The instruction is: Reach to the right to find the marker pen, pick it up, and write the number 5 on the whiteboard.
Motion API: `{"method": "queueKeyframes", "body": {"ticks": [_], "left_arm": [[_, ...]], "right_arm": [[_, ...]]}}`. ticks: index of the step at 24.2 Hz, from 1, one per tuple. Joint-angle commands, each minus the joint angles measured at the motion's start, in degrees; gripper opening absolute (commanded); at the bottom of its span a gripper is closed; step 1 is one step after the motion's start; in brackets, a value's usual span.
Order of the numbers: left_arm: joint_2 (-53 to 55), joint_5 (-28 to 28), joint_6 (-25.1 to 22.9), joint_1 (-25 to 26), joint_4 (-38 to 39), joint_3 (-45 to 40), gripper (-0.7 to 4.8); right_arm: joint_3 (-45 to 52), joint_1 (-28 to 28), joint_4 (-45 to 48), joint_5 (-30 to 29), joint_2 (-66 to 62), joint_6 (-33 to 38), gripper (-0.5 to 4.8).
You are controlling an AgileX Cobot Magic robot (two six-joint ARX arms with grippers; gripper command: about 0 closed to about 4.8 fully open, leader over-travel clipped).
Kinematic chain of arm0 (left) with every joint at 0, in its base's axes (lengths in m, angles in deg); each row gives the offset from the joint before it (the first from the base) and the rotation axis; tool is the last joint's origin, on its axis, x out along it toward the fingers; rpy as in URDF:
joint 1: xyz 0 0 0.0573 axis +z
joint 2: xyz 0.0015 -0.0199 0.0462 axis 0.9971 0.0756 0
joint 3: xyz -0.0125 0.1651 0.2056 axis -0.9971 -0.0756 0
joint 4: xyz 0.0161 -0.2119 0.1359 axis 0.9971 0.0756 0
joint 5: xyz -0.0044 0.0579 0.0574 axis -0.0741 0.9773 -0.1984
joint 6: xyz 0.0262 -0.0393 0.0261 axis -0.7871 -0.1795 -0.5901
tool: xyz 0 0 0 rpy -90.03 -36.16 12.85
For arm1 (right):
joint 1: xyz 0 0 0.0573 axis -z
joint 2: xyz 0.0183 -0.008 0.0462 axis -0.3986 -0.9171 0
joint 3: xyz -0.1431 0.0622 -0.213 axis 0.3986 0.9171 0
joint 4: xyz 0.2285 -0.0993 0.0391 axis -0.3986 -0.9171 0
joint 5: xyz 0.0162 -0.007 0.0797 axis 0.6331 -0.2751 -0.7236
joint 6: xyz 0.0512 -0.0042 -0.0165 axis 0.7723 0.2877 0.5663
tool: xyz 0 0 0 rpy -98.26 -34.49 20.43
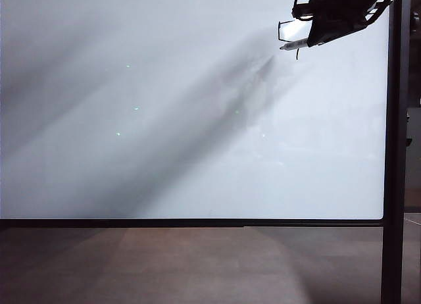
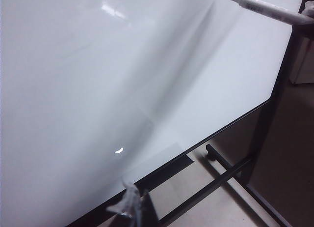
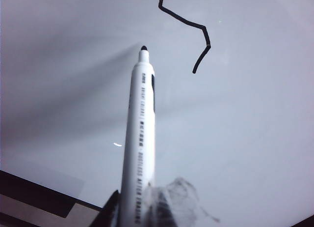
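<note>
The whiteboard fills the exterior view. At its top right corner my right gripper is shut on the marker pen, whose black tip points left, close to the board. Thin black strokes of the number 5 lie just by the tip. In the right wrist view the right gripper clamps the white pen, and an angular black stroke runs beside its tip. My left gripper is held up outside the exterior view, taped fingertips together on nothing. The pen shows far off.
A dark upright post bounds the board on the right, and a thin black frame runs along its bottom. Brown floor lies below. The stand's dark cross bars sit under the board. Glare streaks and arm shadows cross the white surface.
</note>
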Motion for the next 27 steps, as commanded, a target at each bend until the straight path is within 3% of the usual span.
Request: {"method": "queueKeyframes", "body": {"ticks": [1,27], "left_arm": [[-0.2,0.1,0.0,0.0,-0.5,0.2,-0.05],[-0.2,0.2,0.0,0.0,-0.5,0.2,-0.05]], "right_arm": [[-0.3,0.0,1.8,0.0,-0.4,-1.3,-0.06],[-0.3,0.0,4.2,0.0,-1.8,-1.3,-0.06]]}}
